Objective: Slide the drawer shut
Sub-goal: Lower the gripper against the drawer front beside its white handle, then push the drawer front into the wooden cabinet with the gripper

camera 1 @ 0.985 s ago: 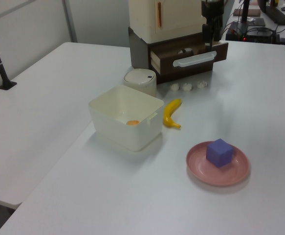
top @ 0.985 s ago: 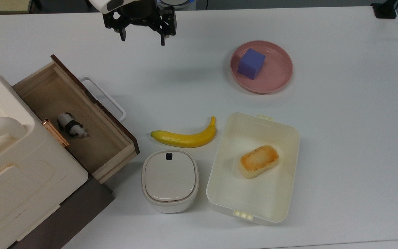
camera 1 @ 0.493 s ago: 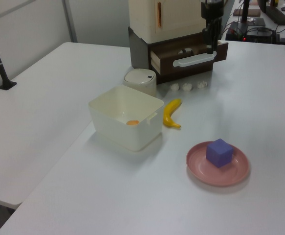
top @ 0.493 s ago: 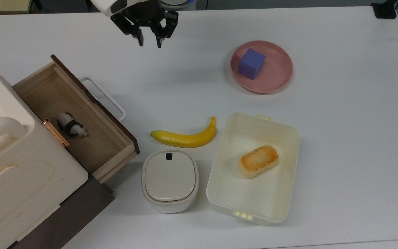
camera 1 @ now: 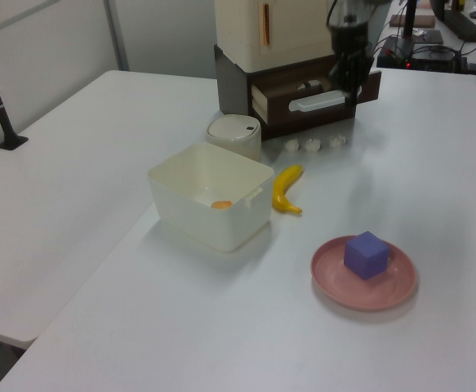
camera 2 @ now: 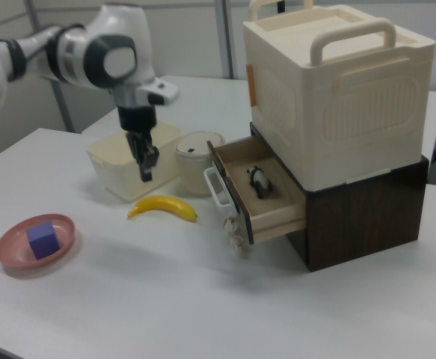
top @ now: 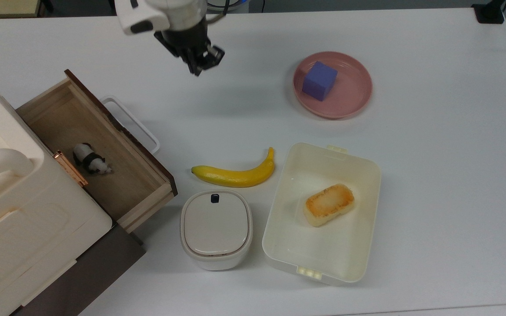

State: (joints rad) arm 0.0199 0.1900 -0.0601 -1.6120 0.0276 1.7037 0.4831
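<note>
The hand (top: 198, 66) has turned, drawn its fingers together and dropped lower over the table (top: 433, 175).

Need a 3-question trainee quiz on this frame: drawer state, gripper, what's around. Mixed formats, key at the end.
1. True or false: the drawer is pulled out, with a small panda figure lying inside.
2. In the top view, the gripper is: A) on the white handle; B) above bare table, clear of the handle; C) inside the tub.
3. Fill in: the purple cube sits on the pink ____.

Key: 1 true; 2 B; 3 plate. In the top view the gripper's fingers look closed together, holding nothing.
</note>
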